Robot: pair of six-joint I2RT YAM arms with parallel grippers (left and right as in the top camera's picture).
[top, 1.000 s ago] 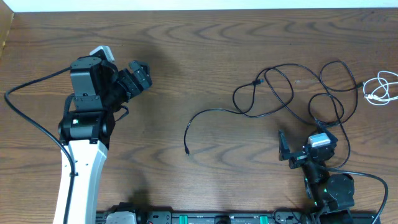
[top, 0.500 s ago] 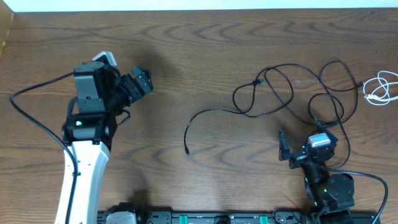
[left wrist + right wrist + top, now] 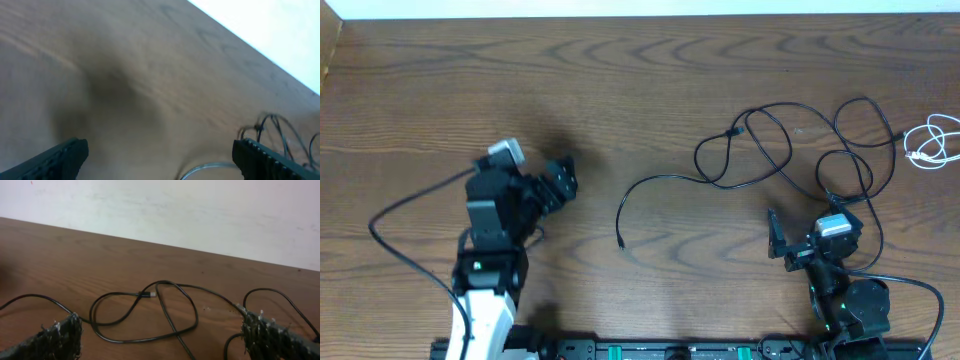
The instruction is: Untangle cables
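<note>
The long black cable lies in loose crossing loops on the right half of the table, and one plug end trails toward the middle. The white cable is a small coil at the right edge, beside the black cable's far end. My left gripper is open over bare wood, well left of the cables. In the left wrist view it holds nothing, with the black cable blurred ahead. My right gripper stands open at the loops' near side. Its wrist view shows it empty, with black loops just ahead.
The brown wooden table ends at a pale wall along the back. Thicker black arm wires trail from the left arm and beside the right arm base. A rail with green parts runs along the near edge.
The left arm has drawn back toward the near edge and moved right, its open gripper now nearer the black cable's trailing end. The right arm and both cables have not moved.
</note>
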